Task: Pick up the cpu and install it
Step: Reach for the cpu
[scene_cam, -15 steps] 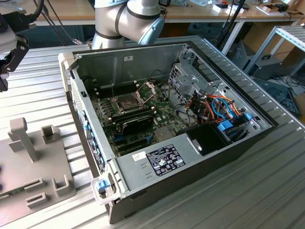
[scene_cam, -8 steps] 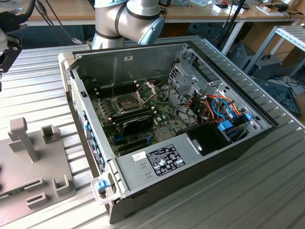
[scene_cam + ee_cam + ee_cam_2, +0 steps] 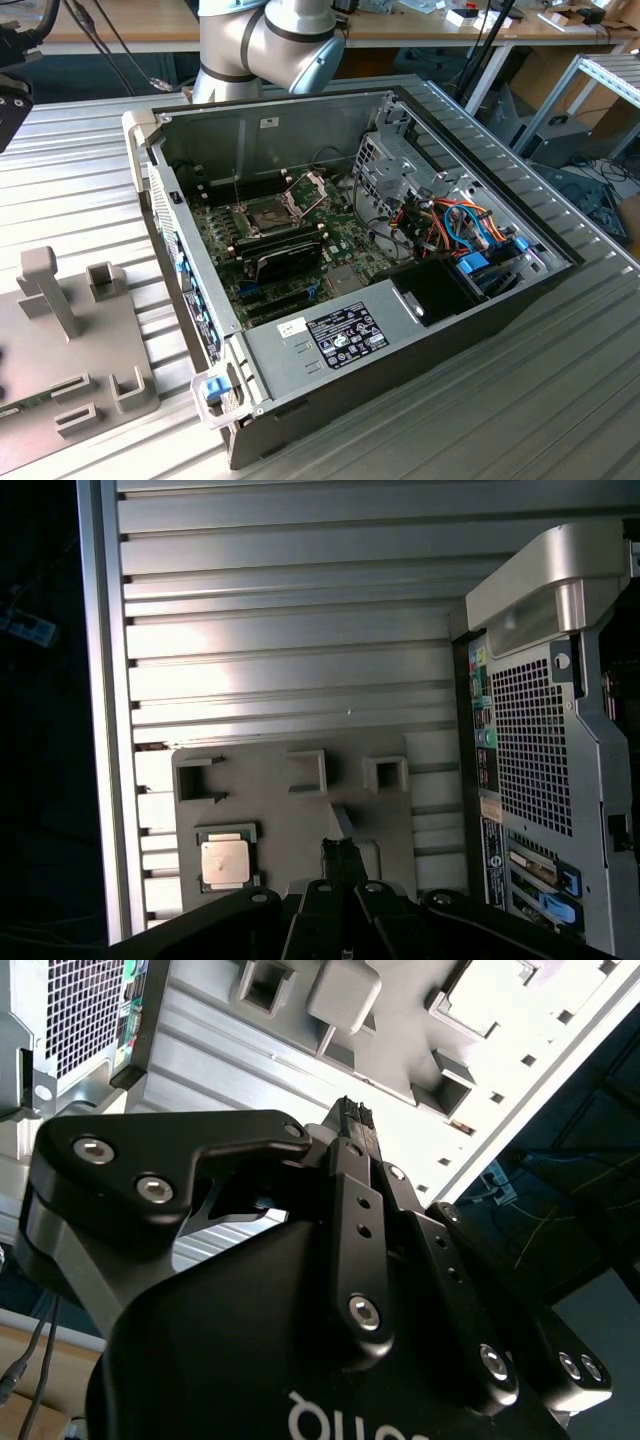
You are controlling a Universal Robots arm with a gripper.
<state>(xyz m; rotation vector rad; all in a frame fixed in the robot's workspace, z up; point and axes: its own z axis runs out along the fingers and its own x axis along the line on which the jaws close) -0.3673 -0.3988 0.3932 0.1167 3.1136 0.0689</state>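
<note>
The cpu [image 3: 225, 861], a small square chip with a silver-grey top, lies in a dark holder on the grey fixture plate [image 3: 290, 810] in the first wrist view. My gripper [image 3: 342, 850] hangs above that plate, off to one side of the cpu and apart from it. Its fingers [image 3: 352, 1130] are pressed together, shut on nothing. In the exterior view the open computer case [image 3: 400, 330] shows the motherboard, where the socket [image 3: 262, 213] sits with its hinged metal frame [image 3: 306, 186] raised.
The case's perforated rear panel [image 3: 535, 750] stands close beside the fixture plate. The grey fixture [image 3: 60, 330] with its upright blocks sits on the ribbed aluminium table [image 3: 80, 180] at the exterior view's left. Cables, a black cooler [image 3: 285, 258] and drive bays crowd the case.
</note>
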